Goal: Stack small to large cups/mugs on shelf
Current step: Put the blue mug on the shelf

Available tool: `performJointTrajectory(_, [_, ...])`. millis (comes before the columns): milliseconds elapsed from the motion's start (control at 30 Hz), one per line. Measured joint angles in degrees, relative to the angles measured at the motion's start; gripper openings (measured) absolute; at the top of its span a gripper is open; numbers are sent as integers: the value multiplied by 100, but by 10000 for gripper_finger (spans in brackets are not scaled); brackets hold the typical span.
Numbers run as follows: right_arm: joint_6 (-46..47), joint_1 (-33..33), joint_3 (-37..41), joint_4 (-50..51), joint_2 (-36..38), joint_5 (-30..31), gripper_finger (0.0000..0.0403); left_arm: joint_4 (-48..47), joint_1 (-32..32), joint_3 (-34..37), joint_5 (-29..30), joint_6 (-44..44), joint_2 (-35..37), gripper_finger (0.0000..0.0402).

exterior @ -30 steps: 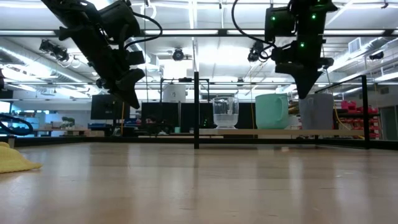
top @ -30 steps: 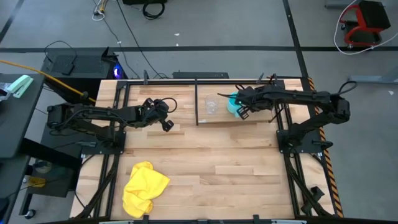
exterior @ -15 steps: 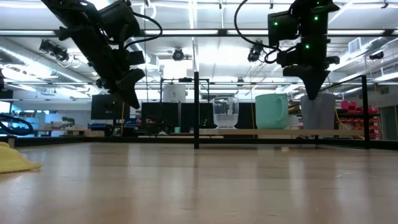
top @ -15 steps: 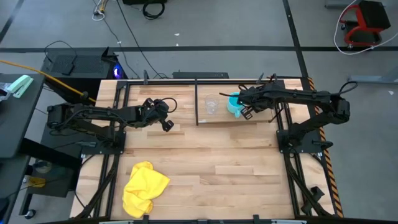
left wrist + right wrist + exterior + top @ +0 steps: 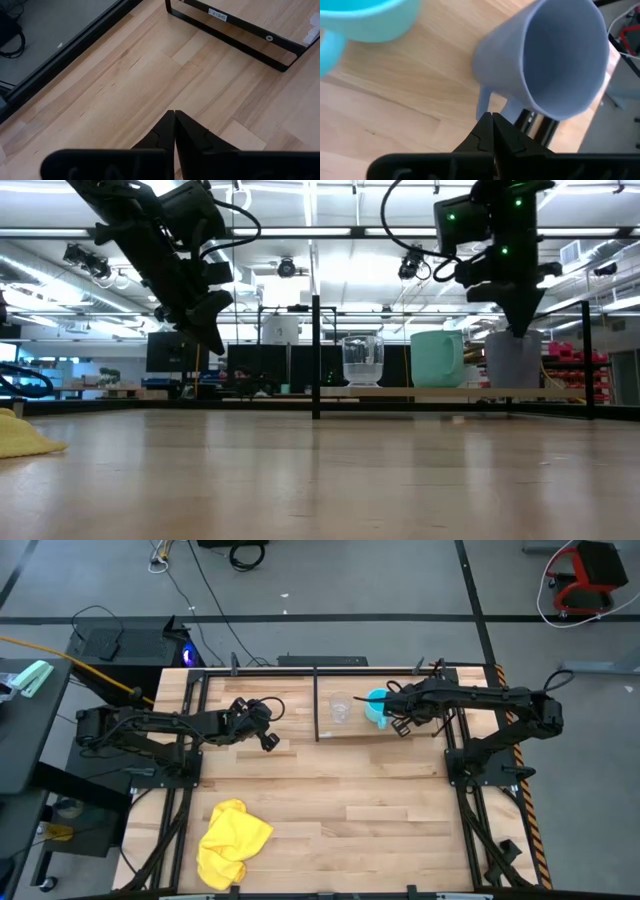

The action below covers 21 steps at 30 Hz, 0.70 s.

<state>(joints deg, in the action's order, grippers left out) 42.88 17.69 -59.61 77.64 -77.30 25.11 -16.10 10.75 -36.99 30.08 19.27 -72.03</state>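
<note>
On the light-wood shelf [image 5: 350, 730] stand a clear glass cup [image 5: 340, 708], a cyan mug [image 5: 374, 705] and a grey-blue mug [image 5: 512, 360], in a row toward the table's right. In the high view my right arm covers the grey-blue mug. My right gripper [image 5: 520, 330] is shut, pointing down, its tips at rim height over the grey-blue mug, beside its handle [image 5: 482, 100]. My left gripper [image 5: 268, 740] is shut and empty, raised above the table left of the shelf. My right gripper's shut fingertips [image 5: 490, 120] stand right at the grey-blue mug's handle [image 5: 481, 102], coming from above. I cannot tell whether they touch it. The mug stands upright on the shelf.
Thin black uprights [image 5: 316, 355] and a black base bar [image 5: 240, 37] frame the shelf. A yellow cloth [image 5: 232, 840] lies near the table's front left. Bare tabletop [image 5: 350, 800] lies between shelf and near edge.
My right gripper, still shut and pointing down, has gone toward the table's right edge, from over the gap beside the cyan mug to over the grey-blue mug. The mugs and the glass cup have kept still.
</note>
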Motion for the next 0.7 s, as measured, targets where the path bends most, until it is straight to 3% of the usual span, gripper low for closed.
performJointTrajectory(467, [-97, -310, -360, -145, 72, 339, 0, 0, -1, 0, 0, 4, 0, 24])
performJointTrajectory(700, [-524, 409, -667, -202, 76, 491, 0, 2, 1, 0, 0, 6, 0, 13])
